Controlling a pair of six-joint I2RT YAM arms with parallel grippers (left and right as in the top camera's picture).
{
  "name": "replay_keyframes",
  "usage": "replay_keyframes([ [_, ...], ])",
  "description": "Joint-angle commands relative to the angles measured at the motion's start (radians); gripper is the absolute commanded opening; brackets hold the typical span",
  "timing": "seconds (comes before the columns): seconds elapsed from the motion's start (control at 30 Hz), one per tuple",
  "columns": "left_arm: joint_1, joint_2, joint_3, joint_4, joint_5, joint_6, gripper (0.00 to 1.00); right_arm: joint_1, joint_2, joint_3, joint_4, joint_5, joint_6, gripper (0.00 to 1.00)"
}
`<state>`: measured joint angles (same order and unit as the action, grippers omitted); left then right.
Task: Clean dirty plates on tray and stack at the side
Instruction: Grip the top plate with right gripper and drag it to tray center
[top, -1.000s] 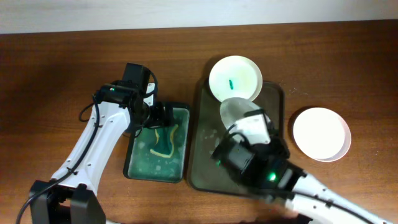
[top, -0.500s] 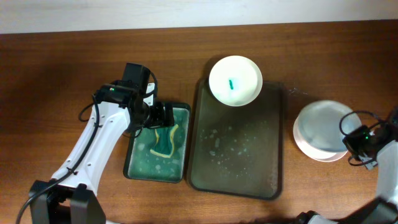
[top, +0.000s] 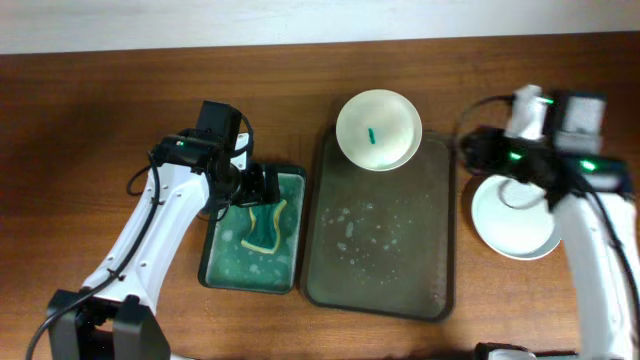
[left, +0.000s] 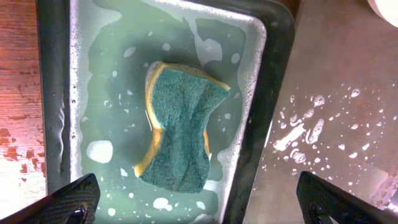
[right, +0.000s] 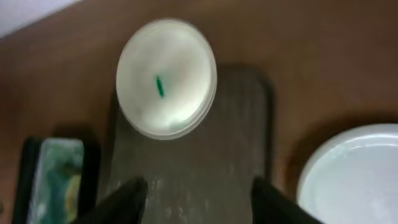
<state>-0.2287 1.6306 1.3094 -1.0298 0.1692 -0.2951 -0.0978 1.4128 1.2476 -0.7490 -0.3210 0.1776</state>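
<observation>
One white plate (top: 378, 130) with a green smear lies at the far end of the dark tray (top: 380, 250). In the right wrist view this plate (right: 166, 74) sits ahead of the fingers, over the tray (right: 199, 155). Clean white plates (top: 515, 220) rest stacked on the table right of the tray, and their rim (right: 354, 174) shows at that view's lower right. My right gripper (top: 472, 152) hovers by the tray's far right edge, open and empty (right: 199, 199). My left gripper (left: 202, 202) hangs open above the green tub, holding nothing.
The green tub (top: 222, 262) of soapy water stands left of the tray with a yellow-green sponge (left: 180, 134) lying in it. Soap suds spot the tray floor (left: 336, 93). Bare wooden table (top: 80, 120) extends to the far left.
My right arm carried a plate from the tray to the stack on the right, let go, opened, and swung back toward the tray's far right edge. The left arm stayed still.
</observation>
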Motion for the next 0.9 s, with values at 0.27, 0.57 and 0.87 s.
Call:
replay_keyframes([
  [0.27, 0.003, -0.01, 0.015, -0.002, 0.011, 0.005, 0.99, 0.118, 0.63, 0.05, 0.496, 0.068, -0.069, 0.34],
  [0.57, 0.003, -0.01, 0.015, -0.002, 0.011, 0.005, 0.99, 0.119, 0.368, 0.05, -0.046, 0.068, 0.052, 0.04],
  [0.87, 0.003, -0.01, 0.015, -0.002, 0.011, 0.005, 0.99, 0.3, 0.3, -0.23, -0.072, 0.082, 0.624, 0.04],
])
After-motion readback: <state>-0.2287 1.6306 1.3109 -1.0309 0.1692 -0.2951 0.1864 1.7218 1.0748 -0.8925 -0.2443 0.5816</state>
